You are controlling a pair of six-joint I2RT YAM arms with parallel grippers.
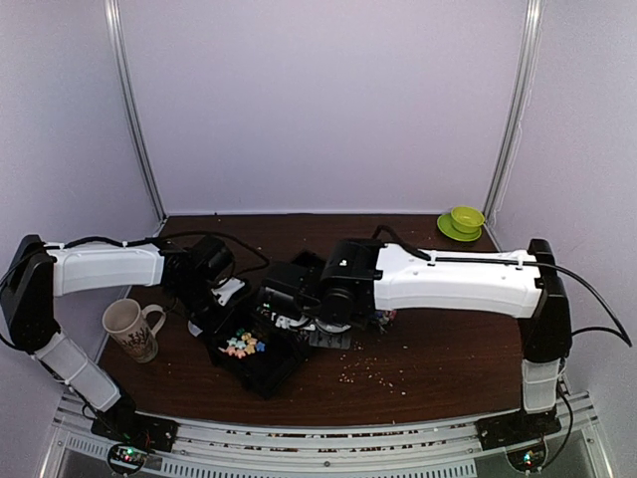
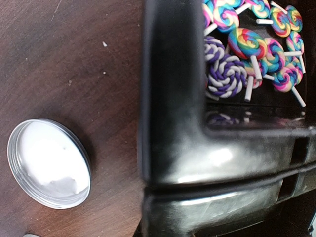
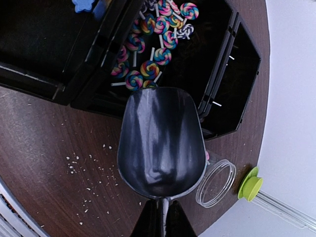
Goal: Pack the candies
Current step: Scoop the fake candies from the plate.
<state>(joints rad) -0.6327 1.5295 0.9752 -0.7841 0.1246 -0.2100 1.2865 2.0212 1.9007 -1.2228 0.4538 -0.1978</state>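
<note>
Swirled lollipop candies (image 3: 148,34) with white sticks lie in one compartment of a black tray (image 3: 44,79); they also show close up as candies (image 2: 252,44) in the left wrist view. Pastel chunky candies (image 1: 244,346) sit in the tray's near compartment. My right gripper (image 3: 163,210) is shut on the handle of a black scoop (image 3: 160,138). The scoop is empty, and its mouth is at the tray's edge beside the lollipops. My left gripper (image 1: 214,299) is at the tray's left corner, shut on the tray's wall (image 2: 173,123); its fingers are not clearly seen.
A clear open jar (image 3: 216,182) stands right of the scoop, with a green bowl (image 3: 251,183) beyond it. A round silver lid (image 2: 49,163) lies left of the tray. A mug (image 1: 134,329) stands at the left. Pale crumbs (image 3: 79,168) dot the table.
</note>
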